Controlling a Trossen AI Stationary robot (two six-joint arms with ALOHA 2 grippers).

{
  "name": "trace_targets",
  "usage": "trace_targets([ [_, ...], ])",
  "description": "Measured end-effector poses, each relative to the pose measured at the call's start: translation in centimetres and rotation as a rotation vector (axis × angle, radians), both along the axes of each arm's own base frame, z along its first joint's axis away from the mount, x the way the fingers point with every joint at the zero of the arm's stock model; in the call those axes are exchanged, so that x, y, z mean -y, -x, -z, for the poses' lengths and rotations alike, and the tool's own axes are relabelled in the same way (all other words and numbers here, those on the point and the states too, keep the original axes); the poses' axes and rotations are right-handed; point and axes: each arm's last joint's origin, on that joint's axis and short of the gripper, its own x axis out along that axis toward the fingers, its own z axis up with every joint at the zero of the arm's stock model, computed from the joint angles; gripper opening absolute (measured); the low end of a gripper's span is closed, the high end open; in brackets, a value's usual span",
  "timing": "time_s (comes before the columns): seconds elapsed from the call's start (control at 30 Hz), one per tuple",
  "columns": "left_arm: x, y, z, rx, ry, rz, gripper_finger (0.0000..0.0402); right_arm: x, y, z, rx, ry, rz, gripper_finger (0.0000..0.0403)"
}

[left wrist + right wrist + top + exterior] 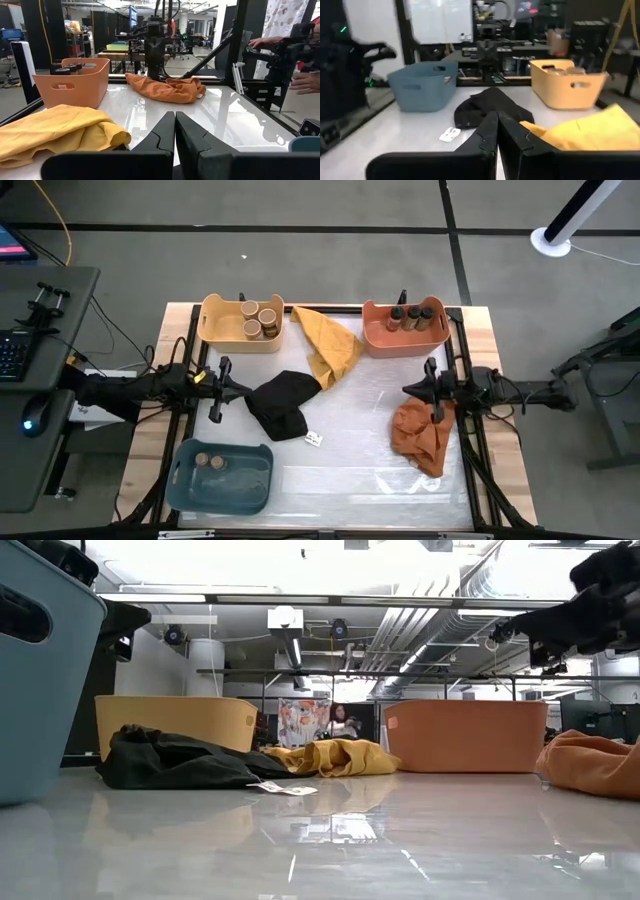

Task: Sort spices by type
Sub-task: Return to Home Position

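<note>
The spices are small jars standing in three bins. Three tan-topped jars (258, 318) are in the yellow bin (215, 325) at the far left. Three dark-topped jars (411, 315) are in the orange bin (380, 335) at the far right. Two brown-topped jars (209, 461) are in the blue bin (240, 480) at the near left. My left gripper (245, 390) is shut and level at the table's left, its tips (175, 114) beside the black cloth (283, 404). My right gripper (407, 389) is shut and level at the right, above the orange cloth (422, 435); nothing is between its fingers (497, 114).
A yellow cloth (328, 343) lies between the two far bins. A small white tag (314, 439) lies near the black cloth. The middle and near right of the table are shiny bare surface. A person's hands (305, 80) show beyond the table's edge.
</note>
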Motion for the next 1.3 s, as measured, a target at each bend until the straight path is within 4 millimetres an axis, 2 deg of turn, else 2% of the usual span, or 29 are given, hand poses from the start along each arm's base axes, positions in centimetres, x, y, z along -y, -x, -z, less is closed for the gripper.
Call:
trace_targets([
  [0.13,0.0,0.0,0.0,0.0,0.0,0.0,0.0001,-0.42,0.02,0.0,0.003,0.105,-0.038,0.0001],
  [1.3,0.0,0.0,0.0,0.0,0.0,0.0,0.0001,-0.26,-0.27,0.37,-0.047,0.083,-0.022,0.0001],
])
